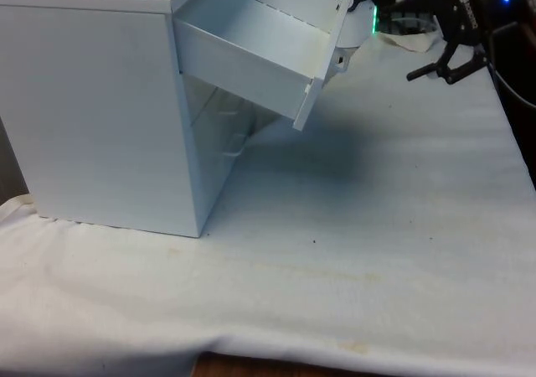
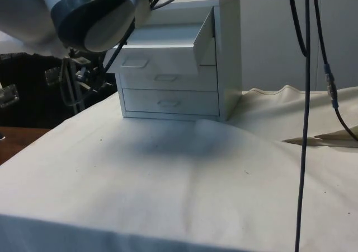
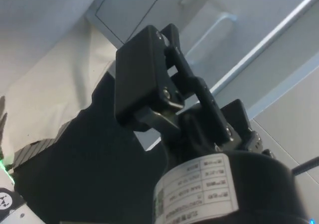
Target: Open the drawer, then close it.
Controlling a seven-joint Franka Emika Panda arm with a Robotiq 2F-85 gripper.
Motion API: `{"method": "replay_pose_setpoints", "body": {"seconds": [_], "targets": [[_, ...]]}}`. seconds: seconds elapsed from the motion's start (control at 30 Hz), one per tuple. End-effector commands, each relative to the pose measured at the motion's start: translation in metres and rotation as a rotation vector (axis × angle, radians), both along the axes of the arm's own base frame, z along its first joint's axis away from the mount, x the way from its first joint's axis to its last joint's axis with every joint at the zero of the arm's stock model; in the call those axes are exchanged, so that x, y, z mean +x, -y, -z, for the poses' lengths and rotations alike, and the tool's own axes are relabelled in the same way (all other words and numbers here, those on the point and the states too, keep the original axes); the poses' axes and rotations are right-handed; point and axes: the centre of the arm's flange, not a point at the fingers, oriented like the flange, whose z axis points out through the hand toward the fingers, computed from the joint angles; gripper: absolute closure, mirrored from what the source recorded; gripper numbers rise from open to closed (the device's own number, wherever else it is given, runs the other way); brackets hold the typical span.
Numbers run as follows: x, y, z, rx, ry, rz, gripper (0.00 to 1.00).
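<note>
On the near part of the table the white cloth [image 1: 377, 251] lies bare and slightly rumpled, with a few dark specks. Further back, at the front view's left, stands the white chest of drawers [image 1: 100, 117], a plain side turned to that camera. Its top drawer [image 1: 251, 42] is pulled well out and sags, so that its front panel [image 1: 322, 67] tilts downward over the cloth; the box of the drawer holds nothing. In the side view the two lower drawers [image 2: 170, 102] sit flush in the chest, each with a shallow handle.

Beyond the open drawer, towards the front view's right, the gripper [image 1: 442, 69] hangs in the air above the cloth, well apart from the drawer's front and touching nothing. Its black fingers [image 3: 142, 79] stand spread, with nothing between them. The tool points down and towards the chest, and the wrist camera looks along it at the drawer fronts. In the side view the arm [image 2: 84, 11] reaches in from the upper corner, its thick white and grey joint level with the chest's top.
</note>
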Motion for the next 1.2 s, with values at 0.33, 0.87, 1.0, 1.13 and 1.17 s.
{"method": "replay_pose_setpoints", "body": {"seconds": [0.33, 0.87, 1.0, 1.13, 1.17], "targets": [[0.004, -0.015, 0.014, 0.04, 0.007, 0.026, 0.0], [0.006, -0.017, 0.02, 0.067, 0.024, 0.042, 0.31], [0.006, -0.017, 0.02, 0.068, 0.025, 0.042, 0.52], [0.006, -0.017, 0.02, 0.068, 0.027, 0.043, 0.72], [0.006, -0.017, 0.02, 0.068, 0.027, 0.043, 0.78]]}}
